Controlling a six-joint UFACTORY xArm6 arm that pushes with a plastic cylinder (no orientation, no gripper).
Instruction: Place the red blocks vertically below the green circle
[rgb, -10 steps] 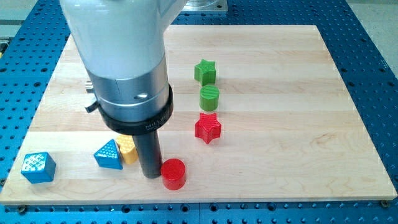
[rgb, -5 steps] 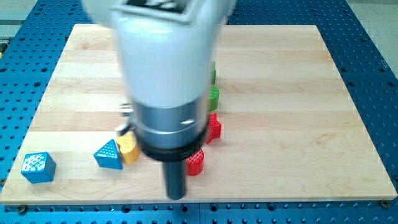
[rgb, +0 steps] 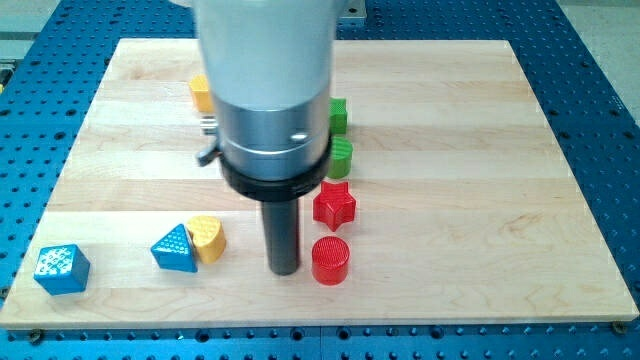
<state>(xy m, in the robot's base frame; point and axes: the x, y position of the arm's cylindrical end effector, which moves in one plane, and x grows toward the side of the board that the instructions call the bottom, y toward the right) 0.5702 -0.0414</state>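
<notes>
The green circle (rgb: 342, 157) sits near the board's middle, half hidden by my arm. A red star (rgb: 335, 206) lies just below it. A red cylinder (rgb: 331, 260) lies below the star, close to it. My tip (rgb: 285, 270) rests on the board just left of the red cylinder, a small gap away. A green star (rgb: 339, 116) shows partly above the green circle.
A yellow heart-shaped block (rgb: 207, 238) touches a blue triangle (rgb: 174, 250) at lower left. A blue cube (rgb: 61, 268) sits by the bottom left corner. Another yellow block (rgb: 201, 93) peeks out left of my arm near the view's top.
The red cylinder has moved right and now sits under the red star. My tip swung down and right, then came back up beside the cylinder's left.
</notes>
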